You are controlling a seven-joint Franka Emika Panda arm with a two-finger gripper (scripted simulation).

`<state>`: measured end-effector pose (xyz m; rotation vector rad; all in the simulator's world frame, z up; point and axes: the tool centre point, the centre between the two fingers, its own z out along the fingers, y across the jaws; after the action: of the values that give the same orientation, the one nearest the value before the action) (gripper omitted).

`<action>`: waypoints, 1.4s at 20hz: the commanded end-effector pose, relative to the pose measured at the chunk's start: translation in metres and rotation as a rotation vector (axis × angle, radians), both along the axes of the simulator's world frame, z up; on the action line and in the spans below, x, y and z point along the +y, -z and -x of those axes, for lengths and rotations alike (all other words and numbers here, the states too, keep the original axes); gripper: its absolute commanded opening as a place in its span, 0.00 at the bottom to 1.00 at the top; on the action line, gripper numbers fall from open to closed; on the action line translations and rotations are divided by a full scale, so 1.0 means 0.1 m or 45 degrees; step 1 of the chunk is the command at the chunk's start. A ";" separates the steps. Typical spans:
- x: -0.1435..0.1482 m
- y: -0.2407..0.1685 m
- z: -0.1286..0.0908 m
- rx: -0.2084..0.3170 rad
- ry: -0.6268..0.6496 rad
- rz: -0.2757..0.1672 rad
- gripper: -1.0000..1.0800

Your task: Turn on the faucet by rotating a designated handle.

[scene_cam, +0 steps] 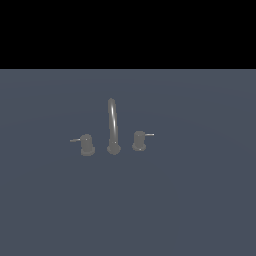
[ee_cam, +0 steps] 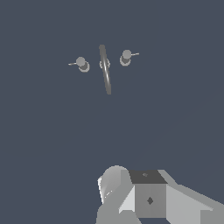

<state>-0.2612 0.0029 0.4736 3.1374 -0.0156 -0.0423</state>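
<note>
Exterior view first: the faucet stands alone near the middle of a flat blue-grey worktop [scene_cam: 200,210], its tall arched spout [scene_cam: 112,120] rising from a round base between two small knobs. The handle [scene_cam: 87,144] that the task concerns is the knob on the exterior view's left, with its thin lever pointing out to that side; the twin knob [scene_cam: 139,140] sits on the other side of the spout with its lever pointing the opposite way. Neither arm nor gripper appears in this view, so nothing touches the faucet, and the levers look unturned, which I judge to mean the turning has not begun

Wrist view next: the camera looks down on the set from well apart, so the spout [ee_cam: 105,70] reads as a thin dark bar between the handle [ee_cam: 81,64] and the twin knob [ee_cam: 125,57]. Part of the arm's grey wrist housing [ee_cam: 148,197] fills the near edge; the gripper fingers are not shown, so I cannot tell how wide they stand. The levers give a lateral push point, likely why the approach starts high and clear
</note>
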 end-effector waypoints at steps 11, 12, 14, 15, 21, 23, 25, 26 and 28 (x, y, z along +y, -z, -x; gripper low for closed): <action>0.12 0.15 -0.03 -0.001 0.065 0.001 0.00; 0.14 0.18 -0.04 -0.001 0.078 0.001 0.00; 0.20 0.25 -0.05 -0.001 0.110 0.001 0.00; 0.23 0.29 -0.07 -0.002 0.127 0.001 0.00; 0.47 0.60 -0.16 -0.003 0.261 0.002 0.00; 0.56 0.71 -0.20 -0.004 0.312 0.003 0.00; 0.65 0.83 -0.25 -0.005 0.364 0.003 0.00; 0.69 0.89 -0.28 -0.005 0.390 0.003 0.00; 0.78 1.01 -0.33 -0.006 0.442 0.003 0.00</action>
<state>-0.2319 0.0745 0.3815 3.0976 -0.5079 -0.0363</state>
